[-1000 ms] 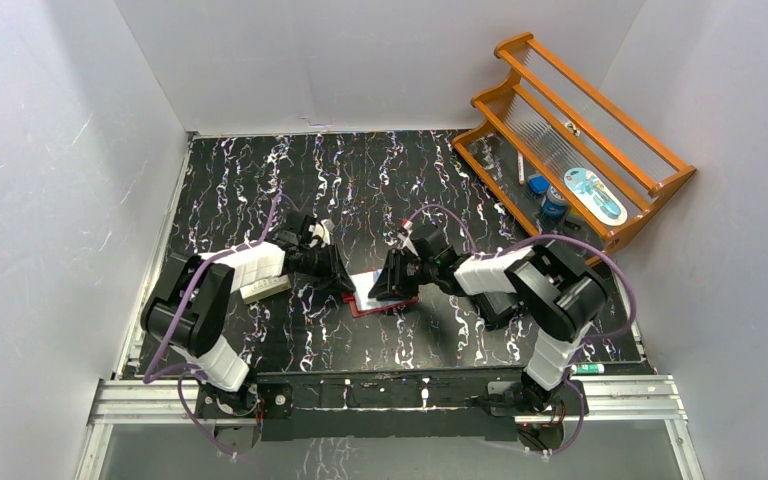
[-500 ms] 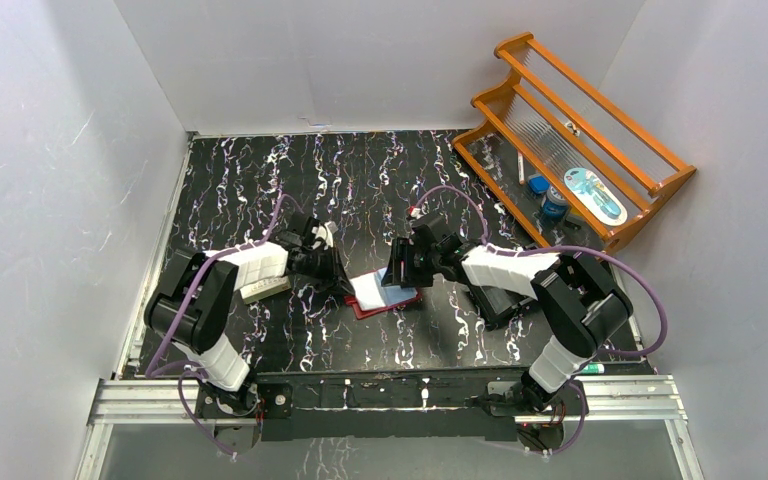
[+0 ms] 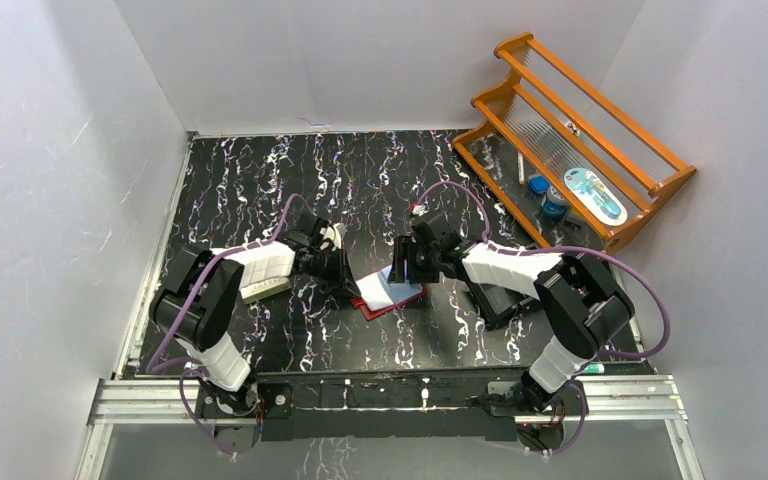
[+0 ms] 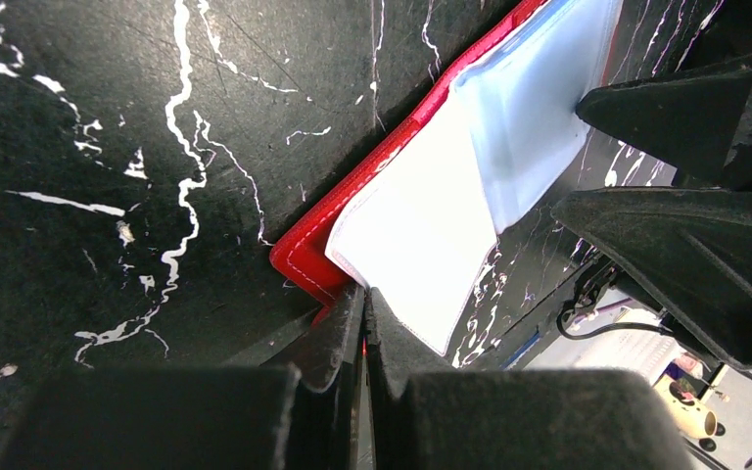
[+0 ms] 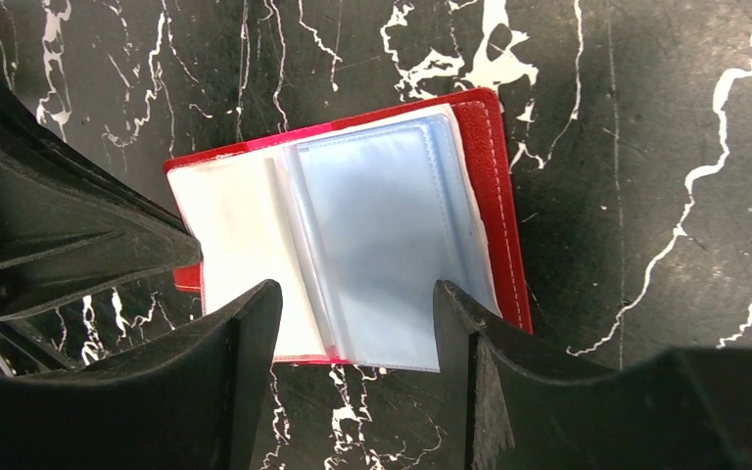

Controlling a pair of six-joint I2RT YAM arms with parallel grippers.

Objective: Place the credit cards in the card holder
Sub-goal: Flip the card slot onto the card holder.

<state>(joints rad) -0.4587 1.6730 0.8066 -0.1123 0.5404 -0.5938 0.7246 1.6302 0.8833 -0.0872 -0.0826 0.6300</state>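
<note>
The card holder (image 3: 388, 293) lies open at the middle of the table, a red cover with clear pale bluish pockets (image 5: 382, 235). My left gripper (image 3: 348, 284) is shut on the holder's left edge; a sliver of red shows between its closed jaws (image 4: 364, 294), beside the red corner (image 4: 304, 253). My right gripper (image 3: 401, 271) is open just above the holder's pockets, its fingers either side of them (image 5: 357, 294) and nothing between them. The holder's red cover (image 5: 494, 196) shows on the right. No credit card is in view, orange or pale.
A black open box (image 3: 500, 300) sits under my right arm. A wooden rack (image 3: 580, 140) with small items stands at the back right. A pale flat object (image 3: 265, 290) lies under my left arm. White walls close in the table.
My right gripper has shifted slightly back and to the right and opened wider, still just above the pockets. My left gripper has closed on the holder's edge.
</note>
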